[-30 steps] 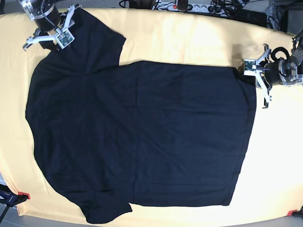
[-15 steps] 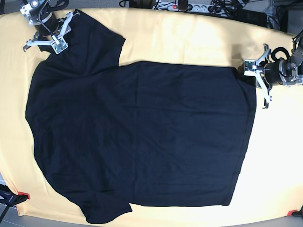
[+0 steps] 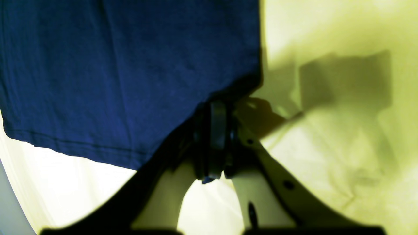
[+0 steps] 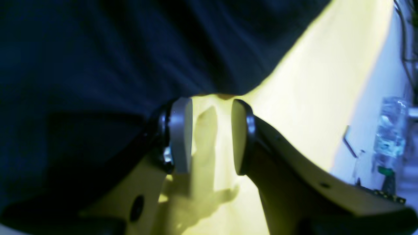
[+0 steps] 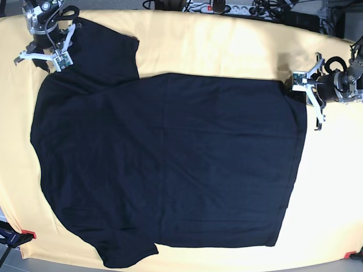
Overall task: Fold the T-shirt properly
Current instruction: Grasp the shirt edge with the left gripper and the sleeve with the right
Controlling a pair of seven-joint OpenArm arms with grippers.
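Yellow cloth covers your worktop (image 5: 227,45) from edge to edge, with a power strip (image 5: 227,8) and cables beyond its far rim. Spread flat across most of it lies the black T-shirt (image 5: 170,164), hem toward your left arm, collar end and sleeves toward your right arm.

Your left tool (image 5: 304,92) sits at the hem corner; in its wrist view the fingers (image 3: 214,137) are pressed together, and dark fabric (image 3: 130,71) bunches right against them. They seem to pinch that corner, though the blur there leaves the contact itself unclear.

Your right tool (image 5: 44,50) hangs over the far sleeve near the worktop's corner. Its pads (image 4: 179,133) stand spread with bare yellow cloth between them, the sleeve's edge (image 4: 209,88) just beyond their tips.
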